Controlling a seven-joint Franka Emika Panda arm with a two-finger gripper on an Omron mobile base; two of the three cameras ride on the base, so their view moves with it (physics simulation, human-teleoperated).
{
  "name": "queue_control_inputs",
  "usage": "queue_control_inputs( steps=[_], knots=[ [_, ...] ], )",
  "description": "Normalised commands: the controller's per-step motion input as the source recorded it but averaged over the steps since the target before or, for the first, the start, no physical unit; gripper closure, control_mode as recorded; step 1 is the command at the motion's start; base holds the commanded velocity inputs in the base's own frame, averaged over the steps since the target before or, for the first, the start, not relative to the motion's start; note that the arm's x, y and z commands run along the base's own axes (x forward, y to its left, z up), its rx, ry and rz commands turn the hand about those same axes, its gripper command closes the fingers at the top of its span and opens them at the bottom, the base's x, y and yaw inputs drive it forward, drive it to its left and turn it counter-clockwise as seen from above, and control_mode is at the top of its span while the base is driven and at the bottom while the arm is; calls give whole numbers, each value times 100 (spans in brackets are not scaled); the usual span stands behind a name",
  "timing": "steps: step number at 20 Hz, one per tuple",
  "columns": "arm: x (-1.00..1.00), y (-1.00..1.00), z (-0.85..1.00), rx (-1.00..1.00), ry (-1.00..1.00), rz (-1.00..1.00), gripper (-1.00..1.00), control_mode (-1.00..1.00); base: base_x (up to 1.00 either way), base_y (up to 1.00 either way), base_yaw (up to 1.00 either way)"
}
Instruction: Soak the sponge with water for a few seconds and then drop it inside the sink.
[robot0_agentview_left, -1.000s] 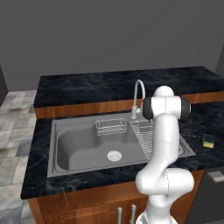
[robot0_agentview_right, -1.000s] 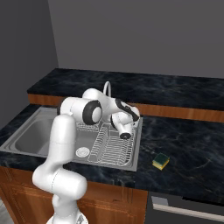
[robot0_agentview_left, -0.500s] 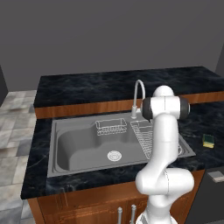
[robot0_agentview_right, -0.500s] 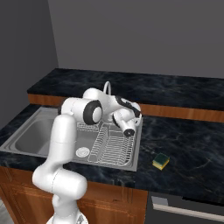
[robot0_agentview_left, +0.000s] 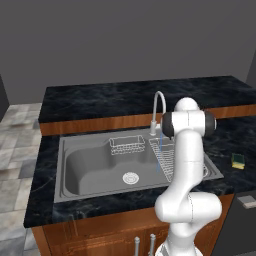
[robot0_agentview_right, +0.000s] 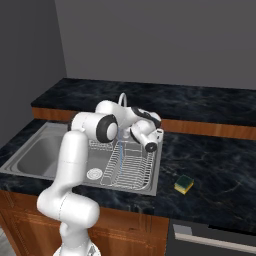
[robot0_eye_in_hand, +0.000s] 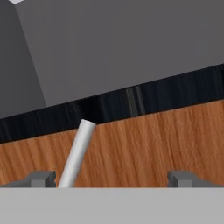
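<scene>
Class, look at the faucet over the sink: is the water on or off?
On. A thin blue stream of water falls from the faucet spout onto the wire rack in the sink.

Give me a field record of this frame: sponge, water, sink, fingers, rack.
sponge: small yellow block with dark green top, lying on the black counter right of the sink, untouched
water: thin blue stream running down from the faucet
sink: grey steel basin, nothing in the bowl except the drain
fingers: open, nothing held, pointing at the wooden backsplash
rack: wire dish rack beside the basin
</scene>
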Motion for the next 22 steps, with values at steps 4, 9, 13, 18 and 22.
queue_control_inputs(
  steps=[4,9,13,18,22],
  knots=[
    [0,-60,0,0,2,1,-100,-100,0,0,0],
    [0,-27,0,0,0,1,-100,-100,0,0,0],
    [0,-1,3,0,7,0,-100,-100,0,0,0],
    [-4,-14,21,1,7,0,-100,-100,0,0,0],
    [-14,-14,31,2,8,0,-100,-100,0,0,0]
  ],
)
